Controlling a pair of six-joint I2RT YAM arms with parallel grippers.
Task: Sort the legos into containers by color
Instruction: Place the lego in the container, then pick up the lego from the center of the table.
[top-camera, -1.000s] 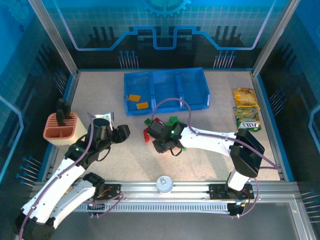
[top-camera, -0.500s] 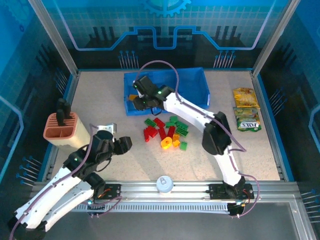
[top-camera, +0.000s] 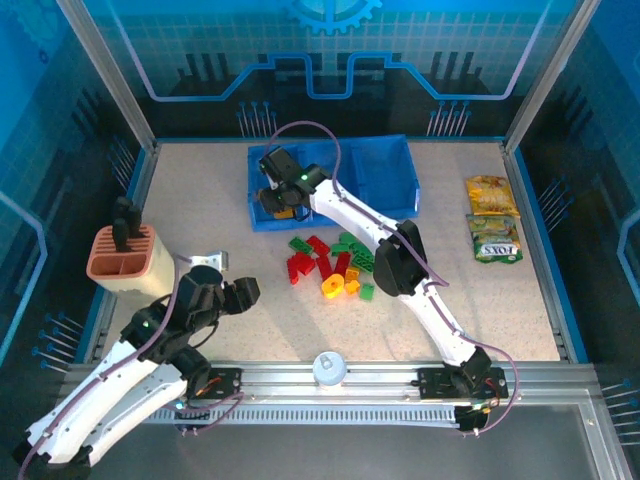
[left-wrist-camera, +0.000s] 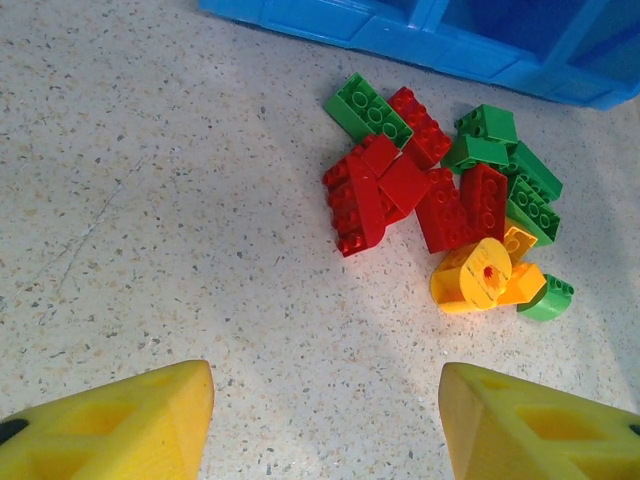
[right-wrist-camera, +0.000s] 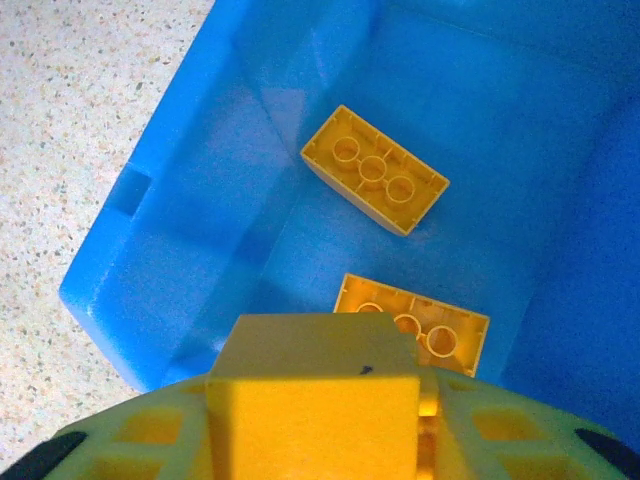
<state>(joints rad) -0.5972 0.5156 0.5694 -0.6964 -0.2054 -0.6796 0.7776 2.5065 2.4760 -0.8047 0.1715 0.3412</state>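
Right tool over left compartment, yellow lego between fingers, grip unclear; left tool jaws apart, empty, near lego pile

bright overhead light w/ soft shadows (bluish cast), sharp focus

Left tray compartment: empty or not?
Not empty: two yellow legos lie on the left compartment floor, right wrist view.
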